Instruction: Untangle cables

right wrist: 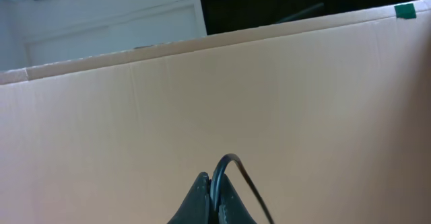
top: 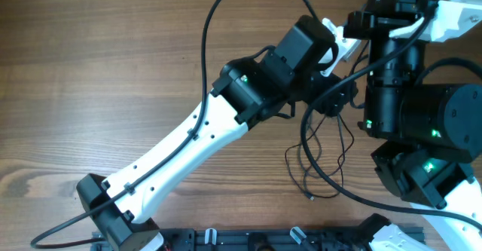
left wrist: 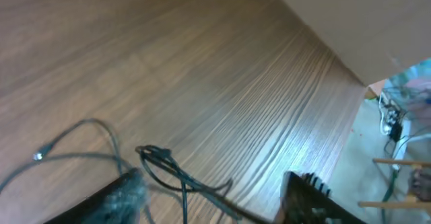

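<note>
The cables (top: 322, 159) are thin black cords hanging in a loose tangle from my right gripper over the wooden table, right of centre, with a small plug tip (top: 312, 198) at the near end. My left gripper (top: 330, 102) hovers at the tangle's top. In the left wrist view it (left wrist: 215, 207) is open, and a knotted loop of cable (left wrist: 161, 162) hangs in the air between its fingers (left wrist: 122, 196). A plug tip (left wrist: 38, 157) hangs at the left. My right gripper (right wrist: 215, 192) is raised and shut on a cable (right wrist: 232, 161) that arcs out of its tips.
The right arm (top: 410, 108) stands at the right edge, close beside the left wrist. Thick black robot leads (top: 207, 47) arc over the table. A cardboard wall (right wrist: 215, 96) fills the right wrist view. The table's far edge (left wrist: 350, 83) shows in the left wrist view.
</note>
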Controlling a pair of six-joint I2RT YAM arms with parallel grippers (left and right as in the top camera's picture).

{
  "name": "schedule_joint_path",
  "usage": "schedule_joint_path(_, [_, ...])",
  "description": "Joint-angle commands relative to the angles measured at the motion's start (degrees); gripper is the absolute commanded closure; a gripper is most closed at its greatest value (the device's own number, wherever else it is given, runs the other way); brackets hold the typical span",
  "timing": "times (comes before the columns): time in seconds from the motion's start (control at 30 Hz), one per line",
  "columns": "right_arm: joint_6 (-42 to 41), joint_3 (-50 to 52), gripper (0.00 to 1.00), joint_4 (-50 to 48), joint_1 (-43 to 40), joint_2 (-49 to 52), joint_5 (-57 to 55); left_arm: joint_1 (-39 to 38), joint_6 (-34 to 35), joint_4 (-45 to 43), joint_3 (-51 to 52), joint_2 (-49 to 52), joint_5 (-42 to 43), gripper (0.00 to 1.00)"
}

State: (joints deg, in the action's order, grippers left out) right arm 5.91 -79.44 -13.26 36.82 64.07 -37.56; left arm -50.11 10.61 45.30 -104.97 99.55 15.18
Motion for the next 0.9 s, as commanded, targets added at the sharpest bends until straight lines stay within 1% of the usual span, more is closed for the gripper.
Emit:
schedule_joint_path(0.0, [-3.5, -0.4, 0.95, 0.4, -0.2, -0.2, -0.4, -0.1, -0.8, -1.5, -0.1, 0.6, 1.2, 0.96])
schedule_joint_path(0.13, [-3.5, -0.4, 0.95, 0.5, -0.2, -0.2, -0.4, -0.3, -0.8, -2.1, -0.1, 0.6, 1.3, 0.96])
schedule_joint_path(0.17, [-3.5, -0.4, 0.84, 1.1, -0.2, -0.2, -0.5, -0.2, -0.8, -1.9, -0.1, 0.6, 0.4, 0.96])
schedule_joint_path(0.2, [-3.7, -0.4, 0.69, 1.7, -0.2, -0.2, -1.2, 0.0, -0.8, -1.5, -0.1, 0.5, -1.4, 0.96])
schedule_joint_path(0.3, [-5.1, -0.4, 0.13, 4.0, -0.4, -0.2, -6.3, 1.6, -0.8, 1.6, -0.1, -1.2, -8.8, 0.96])
schedule_joint_path(0.33, [-6.1, -0.4, 0.00, 4.7, -0.9, -0.2, -7.8, 2.6, -0.8, 4.0, -0.1, -2.3, -11.7, 0.96])
schedule_joint_path(0.4, [-11.6, -0.4, 0.00, 7.0, -3.0, -0.2, -10.3, 4.7, -0.7, 8.7, -0.1, -4.7, -16.1, 0.96])
schedule_joint_path(0.47, [-17.7, -0.4, 0.00, 10.3, -5.6, -0.2, -10.3, 6.9, -0.7, 12.3, -0.1, -6.7, -17.5, 0.96])
schedule_joint_path(0.5, [-22.5, -0.4, 0.00, 13.3, -6.9, -0.2, -10.2, 8.5, 0.0, 14.1, -0.1, -7.9, -17.9, 0.96])
schedule_joint_path(0.57, [-29.4, -0.4, 0.00, 21.7, -8.9, -0.2, -7.7, 11.9, 0.9, 17.5, -0.1, -10.3, -18.5, 0.96])
schedule_joint_path(0.6, [-31.9, -0.4, 0.01, 28.3, -9.8, 0.1, -3.3, 14.4, 2.7, 18.7, -0.1, -11.8, -19.4, 0.96])
schedule_joint_path(0.67, [-34.0, -0.4, 0.00, 36.3, -9.9, 0.7, 1.6, 18.3, 5.5, 19.0, -0.1, -14.3, -19.6, 0.96])
schedule_joint_path(0.73, [-36.0, -0.4, 0.00, 41.6, -9.9, 1.5, 6.6, 21.1, 8.2, 18.6, -0.1, -16.0, -19.6, 0.96])
schedule_joint_path(0.8, [-36.1, -0.4, 0.01, 47.8, -9.9, 2.8, 17.0, 24.3, 10.6, 18.2, -0.1, -18.0, -19.6, 0.96])
schedule_joint_path(0.87, [-36.1, -0.3, 0.00, 52.1, -9.9, 4.4, 24.5, 27.1, 12.7, 17.7, -0.1, -19.6, -19.6, 0.96])
